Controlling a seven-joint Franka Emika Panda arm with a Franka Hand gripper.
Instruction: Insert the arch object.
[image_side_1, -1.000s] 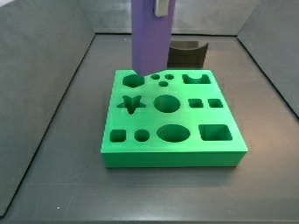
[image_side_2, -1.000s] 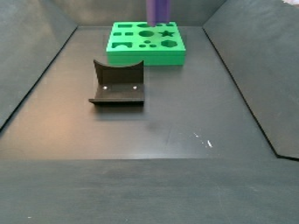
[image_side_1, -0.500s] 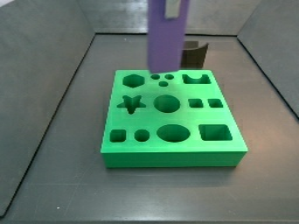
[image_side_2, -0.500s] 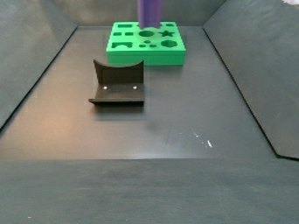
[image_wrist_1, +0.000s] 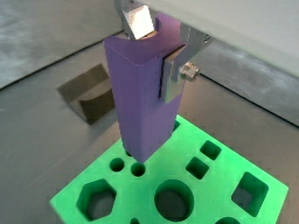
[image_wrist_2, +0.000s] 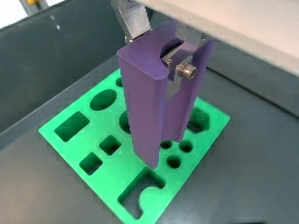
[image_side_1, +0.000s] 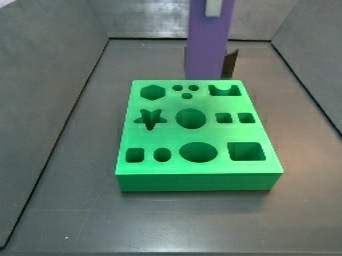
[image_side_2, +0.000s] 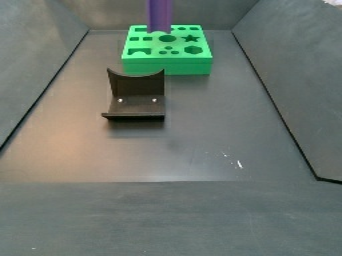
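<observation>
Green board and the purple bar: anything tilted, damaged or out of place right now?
Nothing stands out. The gripper holds the arch object upright above the green board, which lies flat and looks intact. The fixture stands apart on the floor.

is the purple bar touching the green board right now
Apart. In a side view the arch object, held by the gripper, ends above the green board, with the board visible under its lower end.

The gripper (image_wrist_1: 159, 48), clamping the tall purple arch object (image_wrist_1: 145, 96), hangs above the green cutout board (image_side_1: 197, 137); the dark L-shaped fixture (image_side_2: 134, 95) stands well apart on open floor.
</observation>
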